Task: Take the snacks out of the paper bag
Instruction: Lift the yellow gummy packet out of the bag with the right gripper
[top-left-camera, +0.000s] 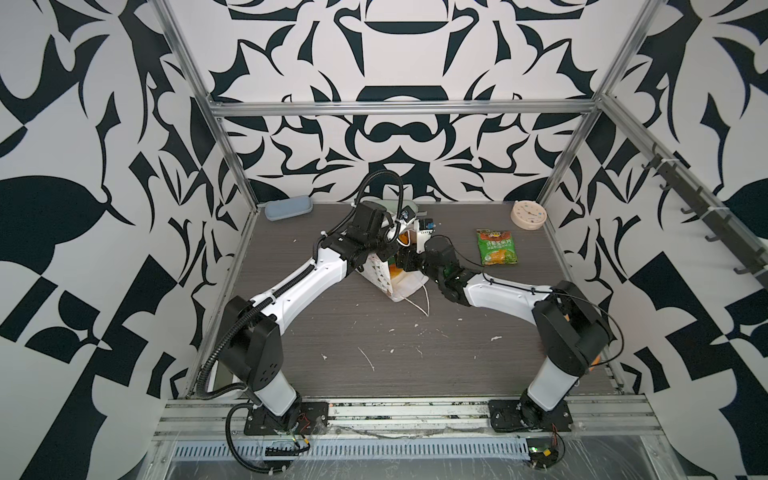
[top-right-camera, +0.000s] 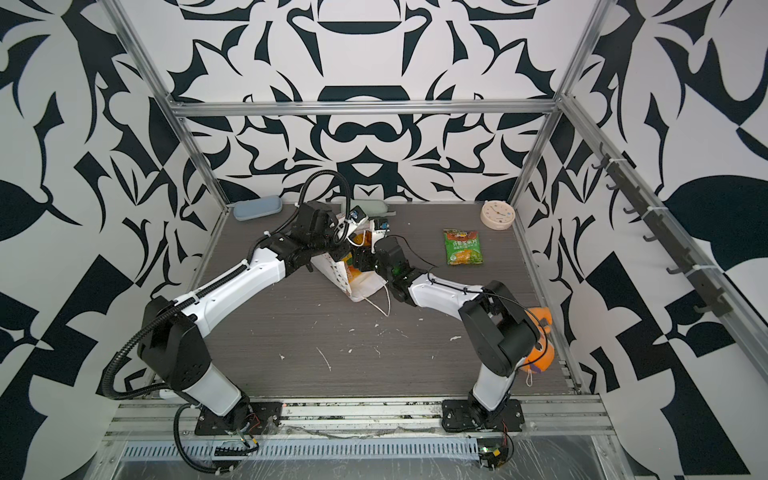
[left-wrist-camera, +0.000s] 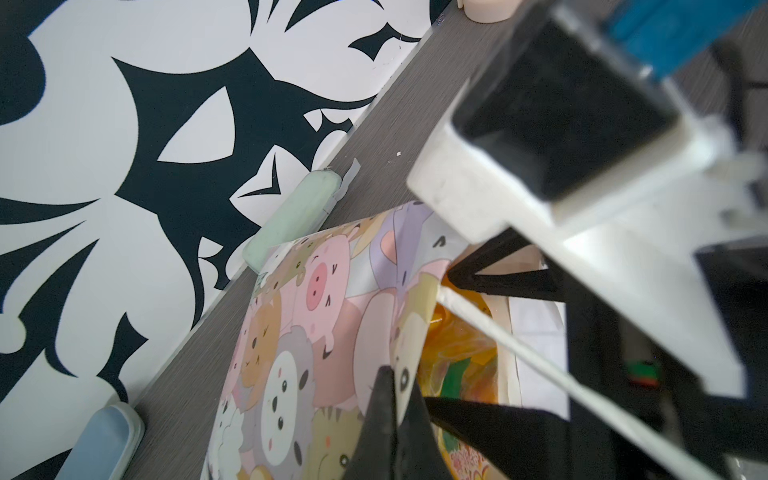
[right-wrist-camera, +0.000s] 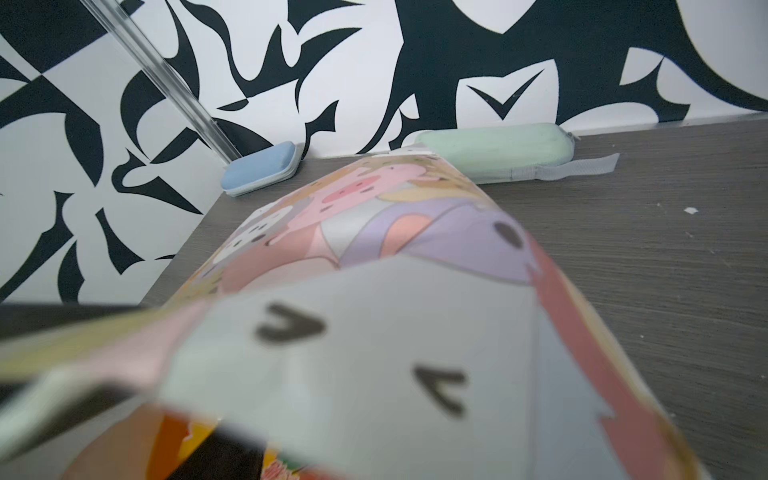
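Paper bag (top-left-camera: 384, 278) tipped over, printed face up, its upper rim pinched between the closed fingers of the left gripper (left-wrist-camera: 394, 399). Right gripper (left-wrist-camera: 436, 338) sits in the bag's mouth, jaws spread apart, over an orange packet (left-wrist-camera: 457, 357) inside. One green packet (top-left-camera: 496, 247) lies outside, right of the bag

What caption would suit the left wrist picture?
Left pincer grips the paper bag by its rim; right pincer, open, hovers over orange snacks inside.
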